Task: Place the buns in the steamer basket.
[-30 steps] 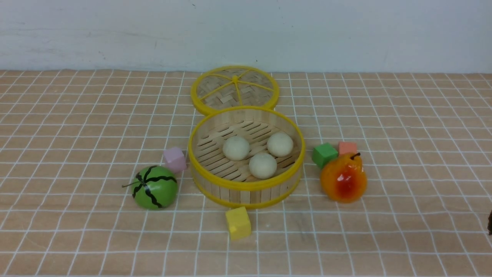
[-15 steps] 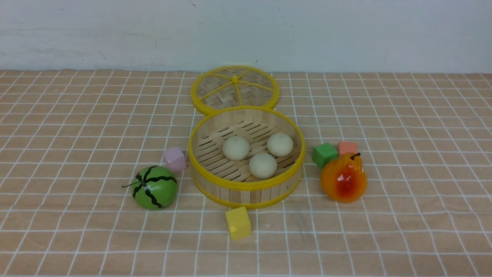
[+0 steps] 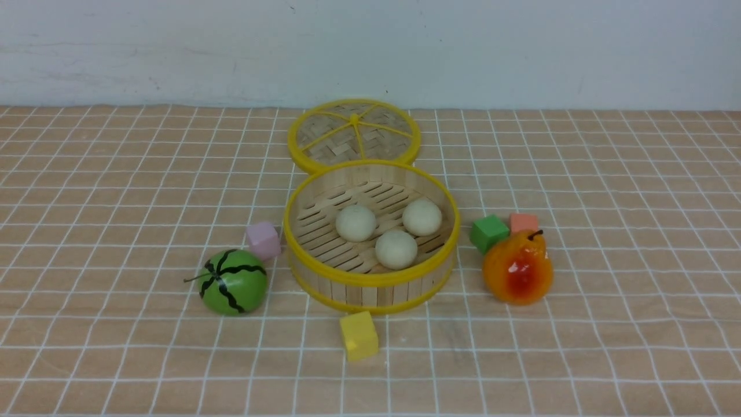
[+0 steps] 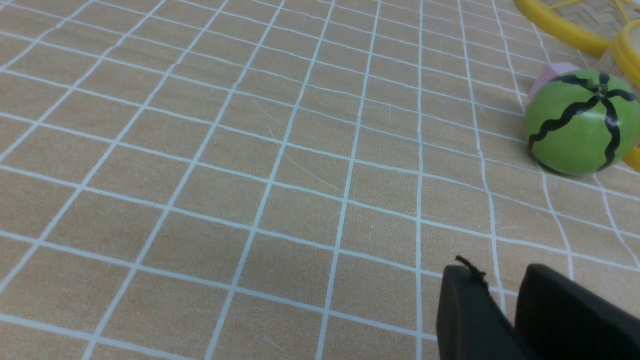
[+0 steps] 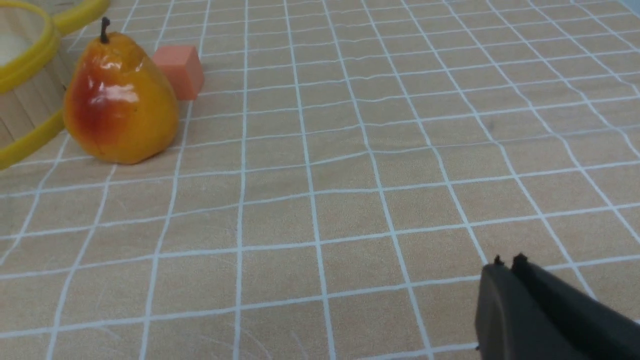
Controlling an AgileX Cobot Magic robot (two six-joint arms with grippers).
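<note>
buns [image 3: 395, 249] in steamer basket [image 3: 370, 281], tools apart

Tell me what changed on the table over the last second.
A dark tip at the right edge of the front view a second ago is gone; it withdrew out of frame. Nothing was grasped or released. The three buns remain in the steamer basket; the lid, fruits and cubes stayed put.
</note>
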